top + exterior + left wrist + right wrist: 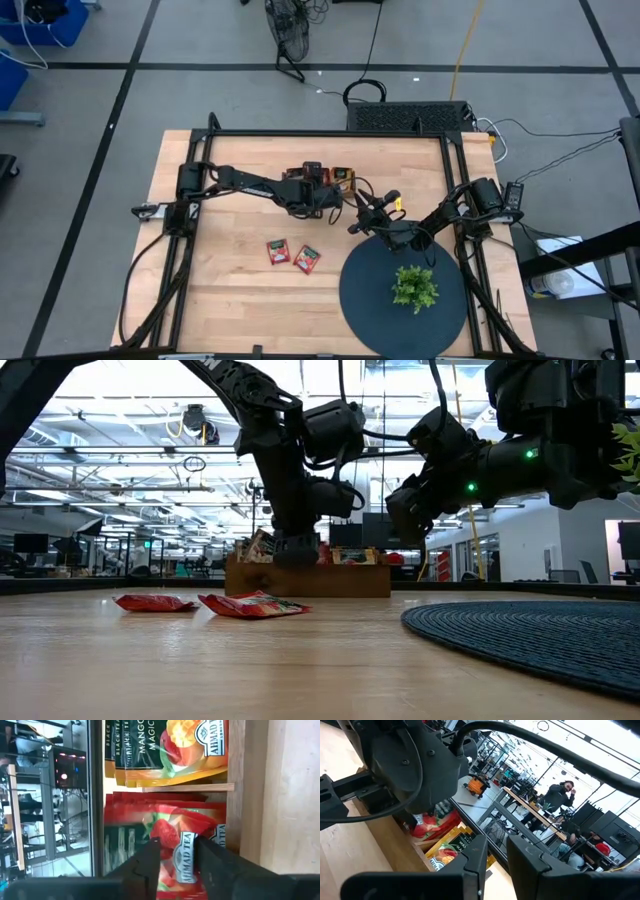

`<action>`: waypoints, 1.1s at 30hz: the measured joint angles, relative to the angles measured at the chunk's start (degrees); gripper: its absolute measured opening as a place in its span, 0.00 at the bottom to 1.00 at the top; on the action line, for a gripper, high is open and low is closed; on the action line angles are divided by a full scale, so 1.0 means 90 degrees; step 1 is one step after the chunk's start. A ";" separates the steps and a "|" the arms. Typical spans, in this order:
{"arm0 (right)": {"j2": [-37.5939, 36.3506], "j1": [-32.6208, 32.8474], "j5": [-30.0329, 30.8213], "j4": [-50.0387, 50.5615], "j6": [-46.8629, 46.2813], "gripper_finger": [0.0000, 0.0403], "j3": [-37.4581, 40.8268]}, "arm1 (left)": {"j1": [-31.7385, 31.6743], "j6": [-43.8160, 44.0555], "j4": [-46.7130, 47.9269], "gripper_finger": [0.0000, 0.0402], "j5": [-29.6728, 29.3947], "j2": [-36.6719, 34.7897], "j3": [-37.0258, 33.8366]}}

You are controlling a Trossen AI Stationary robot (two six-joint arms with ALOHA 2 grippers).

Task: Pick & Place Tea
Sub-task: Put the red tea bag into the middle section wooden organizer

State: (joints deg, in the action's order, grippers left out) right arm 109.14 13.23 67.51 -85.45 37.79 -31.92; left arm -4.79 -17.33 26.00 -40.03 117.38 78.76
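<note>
A brown wooden tray (pixel 338 177) at the table's far middle holds upright tea sachets: red ones (pixel 170 820) in one compartment, orange ones (pixel 170 750) beyond a divider. My left gripper (pixel 177 852) slants down over the red sachets, open, a fingertip on either side of one sachet's label. I cannot tell whether it touches it. Two red sachets (pixel 277 251) (pixel 307 259) lie flat on the table nearer the front. My right gripper (pixel 497 855) hangs level to the right of the tray, slightly open, with nothing between its fingers.
A dark round mat (pixel 370 300) with a small green plant (pixel 414 287) covers the near right of the table. Bare wood lies to the left of the two loose sachets. Both arms crowd the space around the tray (pixel 310 580).
</note>
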 joint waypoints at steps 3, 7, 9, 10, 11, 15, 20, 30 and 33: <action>0.0000 0.0000 0.0000 0.0000 -0.0001 0.15 0.0000 | 0.0038 0.0004 0.0001 0.40 -0.0013 0.0000 0.0000; 0.0000 -0.0001 -0.0001 0.0000 -0.0001 0.15 0.0000 | 0.0092 0.0004 -0.0010 0.50 -0.0049 -0.0012 0.0007; 0.0000 0.0000 -0.0001 0.0000 -0.0004 0.15 0.0000 | 0.0128 0.0004 -0.0017 0.54 -0.0119 -0.0012 0.0010; 0.0000 0.0000 -0.0002 0.0000 -0.0004 0.15 0.0000 | 0.0148 0.0006 -0.0015 0.55 -0.0184 -0.0012 0.0014; 0.0000 0.0000 -0.0002 0.0000 -0.0004 0.15 0.0000 | 0.0172 0.0011 0.0004 0.57 -0.0243 -0.0012 0.0031; 0.0000 0.0000 -0.0002 0.0000 -0.0006 0.15 -0.0002 | 0.0270 0.0035 0.0059 0.61 -0.0338 -0.0012 0.0178; 0.0000 0.0000 -0.0005 -0.0002 -0.0007 0.15 -0.0002 | 0.0386 0.0320 0.0657 0.63 -0.0340 -0.0012 0.0584; 0.0000 0.0000 -0.0005 -0.0002 -0.0009 0.15 -0.0004 | 0.0386 0.0602 0.1665 0.64 -0.0577 -0.0016 0.1093; 0.0000 0.0000 -0.0006 -0.0002 -0.0027 0.15 -0.0005 | 0.0278 0.0100 0.1553 0.63 -0.0355 -0.0132 0.1260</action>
State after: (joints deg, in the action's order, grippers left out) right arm 109.14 13.23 67.45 -85.47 37.55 -31.97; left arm -2.29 -16.43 39.97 -43.23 116.19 90.10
